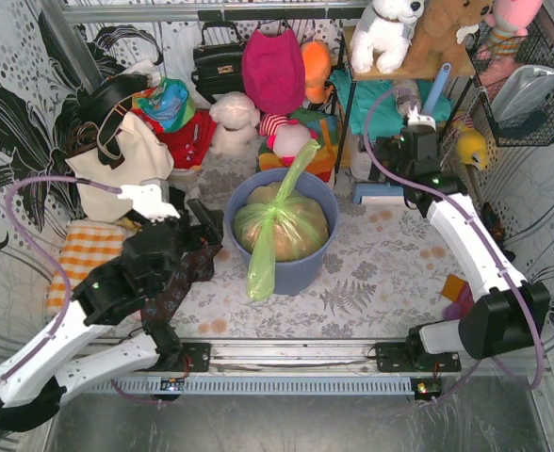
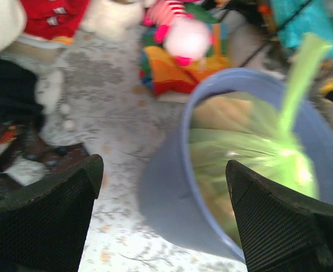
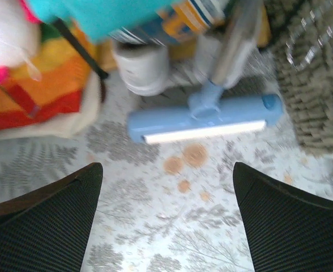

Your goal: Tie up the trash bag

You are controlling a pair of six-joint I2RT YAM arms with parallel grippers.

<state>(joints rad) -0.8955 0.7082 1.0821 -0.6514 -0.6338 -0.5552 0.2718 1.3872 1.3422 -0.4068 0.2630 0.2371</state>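
1. Setting: floral-print surface (image 1: 381, 254) between patterned wall panels, with toys, bags and a shelf crowded along the far side.
2. Left gripper (image 2: 161, 170): jaws spread wide with nothing between them. You have them aimed at the bin from its left, near it but not touching.
3. Right gripper (image 3: 166, 170): jaws likewise apart and empty. It hangs over bare surface by a blue squeegee-like tool (image 3: 203, 116), well apart from the bin.
4. Trash bag (image 1: 282, 226): seated in the blue-grey bin (image 1: 296, 273), mid-surface. The neck is gathered into what looks like a knot, with one tail standing up and one draped over the near rim.
5. Hazards:
   - The thin film may tear if you pinch one tail and pull hard.
   - A sideways pull could tip or drag the bin, which is probably light.
   - If the knot is loose, an uneven tug may slip it open.
   - The dark patterned cloth (image 1: 178, 282) beside your left arm could snag.
   - Your right arm could sweep the far-side clutter when it crosses over.
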